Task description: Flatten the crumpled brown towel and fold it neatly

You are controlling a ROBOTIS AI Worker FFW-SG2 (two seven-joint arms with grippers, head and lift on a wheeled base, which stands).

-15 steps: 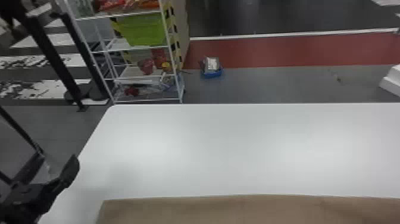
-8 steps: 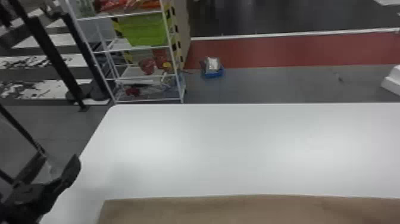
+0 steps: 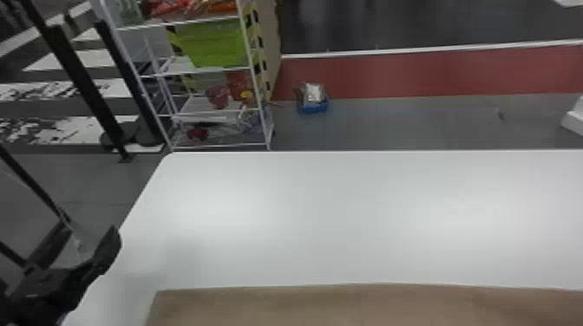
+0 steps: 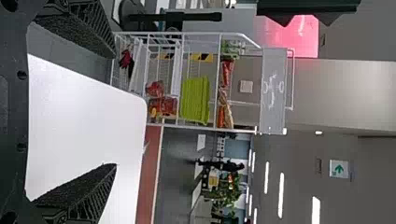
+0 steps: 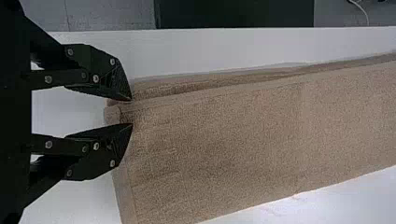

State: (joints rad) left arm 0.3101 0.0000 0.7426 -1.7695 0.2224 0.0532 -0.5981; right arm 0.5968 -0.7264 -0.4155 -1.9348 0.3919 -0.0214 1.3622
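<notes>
Right gripper (image 5: 131,112), one, mine to steer: fingers parted, a tip to each side of the rolled corner at one end of the brown towel (image 5: 233,130); whether they touch it, I cannot tell. Towel, one: a long folded strip, layers showing along one long side, lying on the white table (image 3: 325,216); cut off by my head view's bottom edge, its other end outside the right wrist view. Left gripper (image 3: 89,229), one: at the table's left edge, fingers spread wide around bare air, aimed toward the rack; its arm partly cut off. Beyond the table: white wire rack (image 3: 256,86) holding a green bin (image 3: 212,43); black posts (image 3: 82,82) left of it; blue basket (image 3: 313,107) on the floor, right of it.
</notes>
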